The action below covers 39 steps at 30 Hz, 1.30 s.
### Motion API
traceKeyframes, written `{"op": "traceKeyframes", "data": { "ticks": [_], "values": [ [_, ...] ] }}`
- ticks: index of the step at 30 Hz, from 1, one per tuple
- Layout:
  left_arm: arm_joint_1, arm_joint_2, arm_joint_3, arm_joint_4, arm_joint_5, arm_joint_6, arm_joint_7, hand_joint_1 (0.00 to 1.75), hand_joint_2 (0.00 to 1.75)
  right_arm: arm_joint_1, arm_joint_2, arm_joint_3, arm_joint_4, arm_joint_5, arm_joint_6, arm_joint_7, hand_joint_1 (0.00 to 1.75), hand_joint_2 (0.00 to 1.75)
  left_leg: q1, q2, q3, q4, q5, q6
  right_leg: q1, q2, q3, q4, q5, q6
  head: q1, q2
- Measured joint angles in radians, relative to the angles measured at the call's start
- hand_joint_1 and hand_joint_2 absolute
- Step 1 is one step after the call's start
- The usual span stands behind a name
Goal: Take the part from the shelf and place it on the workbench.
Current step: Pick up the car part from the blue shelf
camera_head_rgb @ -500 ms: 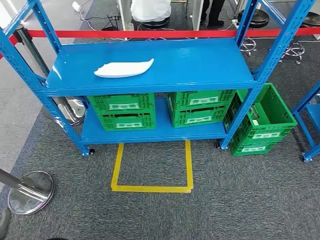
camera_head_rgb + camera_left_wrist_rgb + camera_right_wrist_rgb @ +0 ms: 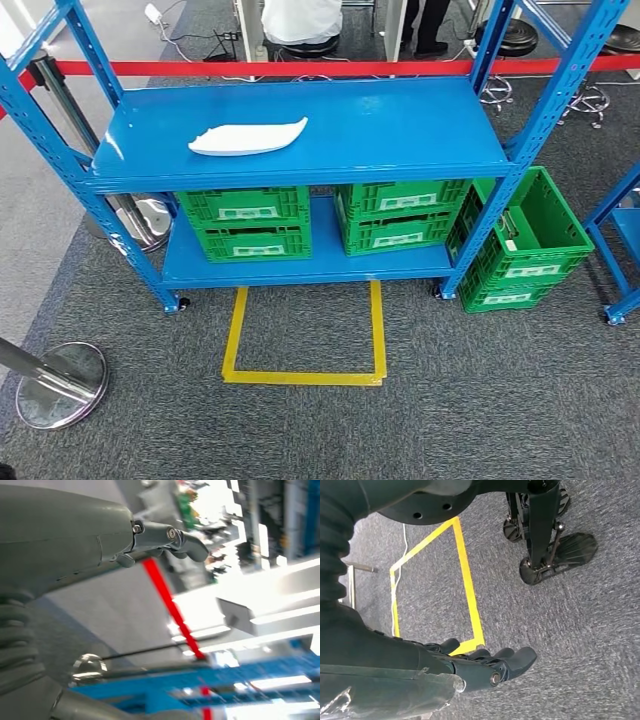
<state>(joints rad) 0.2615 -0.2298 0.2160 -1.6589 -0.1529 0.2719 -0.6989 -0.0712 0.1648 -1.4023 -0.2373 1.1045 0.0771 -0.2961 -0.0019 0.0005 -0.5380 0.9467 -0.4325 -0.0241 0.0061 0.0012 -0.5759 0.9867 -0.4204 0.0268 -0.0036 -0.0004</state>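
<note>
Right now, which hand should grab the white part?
Probably the left hand: the white part lies on the left half of the blue shelf. The right hand hangs over the floor.

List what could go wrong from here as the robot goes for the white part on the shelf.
1. The white part is thin and lies flat on the smooth blue shelf, so fingers may push it along rather than get under it.
2. It sits toward the shelf's left end, near the blue upright, which a reaching arm could strike.
3. Neither the left hand nor the right hand is near the part yet, so the reach is long.
</note>
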Motion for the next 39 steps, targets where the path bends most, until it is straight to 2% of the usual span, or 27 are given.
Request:
{"op": "traceKeyframes", "data": {
  "ticks": [5,9,15,22,32,39],
  "values": [
    [0.021,0.039,-0.11,-0.061,-0.002,0.045,0.006,0.0,0.0,-0.003,0.0,0.011,0.0,0.005,0.009,-0.029,0.0,0.0,0.0,0.0,0.0,0.0,0.0,0.0,0.0,0.0,0.0,0.0,0.0,0.0,0.0,0.0],
    [0.033,0.063,-0.135,-0.084,0.035,0.058,0.006,0.0,0.0,-0.005,0.001,0.024,0.002,0.017,0.002,-0.036,0.0,0.0,0.0,0.0,0.0,0.0,0.0,0.0,0.0,0.0,0.0,0.0,0.0,0.0,0.0,0.0],
    [0.054,0.082,-0.135,-0.101,0.063,0.054,0.005,0.0,0.0,-0.01,0.006,0.037,0.009,0.022,-0.012,-0.036,0.0,0.0,0.0,0.0,0.0,0.0,0.0,0.0,0.0,0.0,0.0,0.0,0.0,0.0,0.0,0.0],
    [0.058,0.084,-0.127,-0.104,0.077,0.036,0.004,0.0,0.0,-0.011,0.007,0.043,0.011,0.024,-0.02,-0.035,0.0,0.0,0.0,0.0,0.0,0.0,0.0,0.0,0.0,0.0,0.0,0.0,0.0,0.0,0.0,0.0],
    [0.063,0.051,-0.071,-0.104,0.07,-0.058,0.003,0.0,0.0,-0.011,0.012,0.06,0.015,0.037,-0.037,-0.027,0.0,0.0,0.0,0.0,0.0,0.0,0.0,0.0,0.0,0.0,0.0,0.0,0.0,0.0,0.0,0.0],
    [0.041,0.037,-0.056,-0.102,0.058,-0.065,0.002,0.0,0.0,-0.012,0.012,0.061,0.016,0.027,-0.028,-0.039,0.0,0.0,0.0,0.0,0.0,0.0,0.0,0.0,0.0,0.0,0.0,0.0,0.0,0.0,0.0,0.0]
  ]
}}
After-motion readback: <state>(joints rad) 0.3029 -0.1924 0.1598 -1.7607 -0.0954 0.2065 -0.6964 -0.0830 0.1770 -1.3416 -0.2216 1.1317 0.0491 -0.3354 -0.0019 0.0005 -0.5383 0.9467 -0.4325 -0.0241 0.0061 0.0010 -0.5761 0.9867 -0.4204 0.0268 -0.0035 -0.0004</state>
